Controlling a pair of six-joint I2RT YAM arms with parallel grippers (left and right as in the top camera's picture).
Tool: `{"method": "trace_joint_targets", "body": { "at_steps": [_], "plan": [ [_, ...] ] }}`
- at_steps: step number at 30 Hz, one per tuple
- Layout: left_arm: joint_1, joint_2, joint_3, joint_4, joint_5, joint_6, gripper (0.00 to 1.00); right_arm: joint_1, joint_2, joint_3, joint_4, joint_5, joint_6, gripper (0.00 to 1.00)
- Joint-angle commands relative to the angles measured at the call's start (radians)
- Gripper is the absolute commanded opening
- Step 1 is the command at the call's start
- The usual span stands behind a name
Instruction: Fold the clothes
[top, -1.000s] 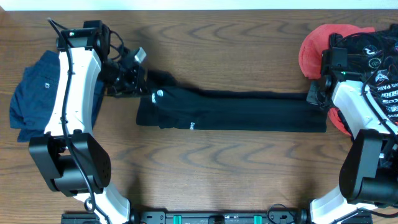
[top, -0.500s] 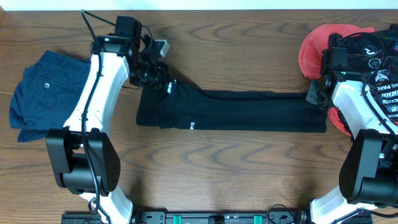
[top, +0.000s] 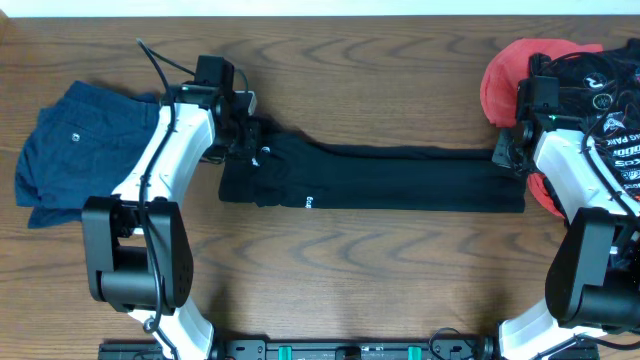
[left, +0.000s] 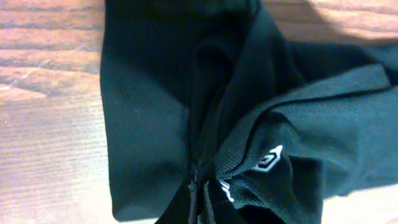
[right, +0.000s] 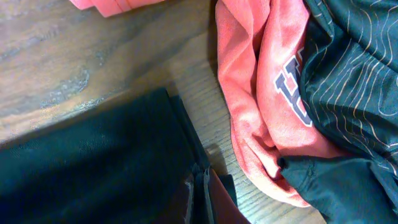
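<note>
The black trousers (top: 400, 180) carry a small white diamond-outline logo (left: 267, 160) with no letters, and a second white mark (top: 309, 203) too small to read. The red garment (right: 255, 81) shows part of a dark blue block letter (right: 291, 93), not legible. The black jersey (top: 610, 120) has white print; one word seems to read "PARK".

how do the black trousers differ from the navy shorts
The black trousers are black with small white marks; the navy shorts are dark blue. The trousers lie stretched in a long band across the table; the shorts sit in a rumpled heap at its left. The left hand and right hand each pinch an end of the trousers; no hand holds the shorts. Both are soft cloth.
</note>
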Motion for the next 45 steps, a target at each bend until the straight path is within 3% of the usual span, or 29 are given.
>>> {"method": "trace_joint_targets", "body": {
  "at_steps": [1,10,14,20,25,34,35,36,41,45],
  "plan": [
    [0.004,0.003,-0.008,0.031,-0.029,-0.016,0.07,-0.011,-0.023,0.000,-0.009,0.008,0.011,0.05],
    [0.004,0.004,-0.009,0.163,-0.029,-0.040,0.07,-0.011,-0.023,0.000,0.043,0.013,0.011,0.10],
    [0.004,0.004,-0.033,0.170,-0.119,-0.121,0.07,-0.011,-0.012,-0.002,0.044,0.025,0.011,0.08],
    [0.004,0.004,-0.074,0.173,-0.151,-0.132,0.07,-0.020,0.033,-0.002,0.050,0.058,0.011,0.05],
    [0.004,0.004,-0.074,0.158,-0.150,-0.137,0.16,-0.033,0.079,-0.002,0.082,0.055,0.012,0.05],
    [0.003,0.004,-0.074,0.116,-0.150,-0.139,0.17,-0.033,0.106,-0.002,0.220,0.032,0.011,0.04],
    [0.003,0.004,-0.074,0.108,-0.150,-0.139,0.21,-0.033,0.106,-0.002,0.220,0.034,0.011,0.03],
    [0.003,0.004,-0.074,0.100,-0.151,-0.138,0.22,-0.033,0.106,-0.002,0.219,0.036,0.009,0.04],
    [0.010,-0.032,-0.050,0.064,-0.174,-0.101,0.28,-0.056,0.043,0.020,0.172,0.057,0.002,0.32],
    [0.019,-0.096,-0.027,0.063,-0.177,-0.102,0.34,-0.081,-0.038,0.048,0.119,0.005,0.000,0.35]
  ]
}}
